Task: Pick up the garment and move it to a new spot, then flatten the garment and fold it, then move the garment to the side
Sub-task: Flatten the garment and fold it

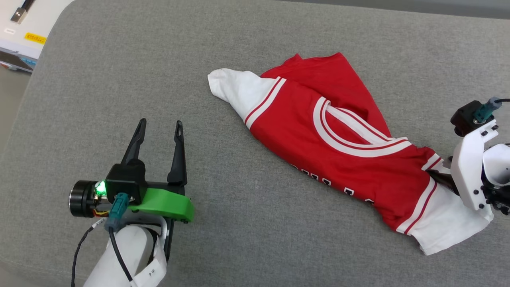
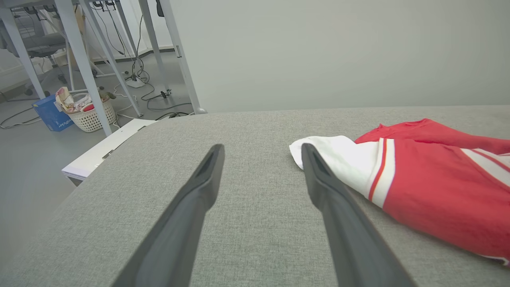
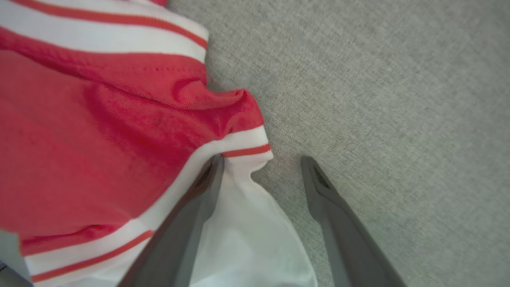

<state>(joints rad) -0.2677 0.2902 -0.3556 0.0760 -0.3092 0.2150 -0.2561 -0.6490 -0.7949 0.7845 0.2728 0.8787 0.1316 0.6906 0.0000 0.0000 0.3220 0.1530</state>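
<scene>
The garment [image 1: 338, 135], a red jersey with white sleeves and striped trim, lies crumpled on the grey padded surface [image 1: 159, 59], right of centre. Its collar faces up and the black letters are partly folded under. My left gripper [image 1: 160, 123] hovers open at the lower left, well clear of the cloth. In the left wrist view one white sleeve [image 2: 338, 159] lies just beyond the right fingertip. My right gripper [image 3: 263, 159] is open at the garment's other end, its fingers straddling the edge of the other white sleeve [image 3: 247, 235]. The cloth lies under its left finger.
A white unit [image 1: 20, 32] stands past the surface's rounded far-left corner. Beyond that edge, the left wrist view shows floor with table legs [image 2: 79, 59], a white basket [image 2: 93, 115], a blue box [image 2: 51, 115] and cables. A grey wall rises behind the surface.
</scene>
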